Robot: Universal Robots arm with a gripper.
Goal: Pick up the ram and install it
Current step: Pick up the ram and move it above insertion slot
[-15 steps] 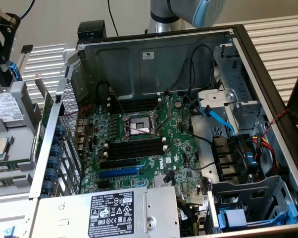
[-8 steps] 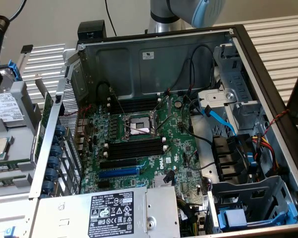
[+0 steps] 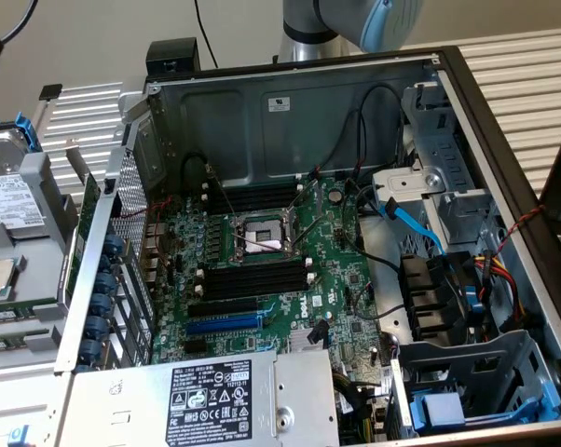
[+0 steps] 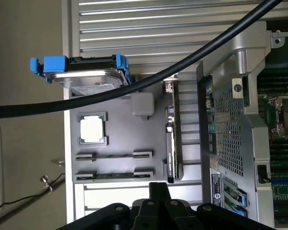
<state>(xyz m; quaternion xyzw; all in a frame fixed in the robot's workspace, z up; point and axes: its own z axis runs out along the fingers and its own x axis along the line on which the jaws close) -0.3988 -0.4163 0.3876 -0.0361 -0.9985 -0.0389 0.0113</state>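
Open grey metal PC case, green motherboard exposed. Square silver CPU socket sits between black memory slots, blue expansion slot alongside. Silver power supply box at the case edge. Grey parts tray beside the case holds a blue-framed hard drive and a square silver processor chip.

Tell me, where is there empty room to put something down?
The slatted tabletop at the exterior view's upper right, beyond the computer case wall, is bare. Inside the case, cables and the motherboard crowd everything.
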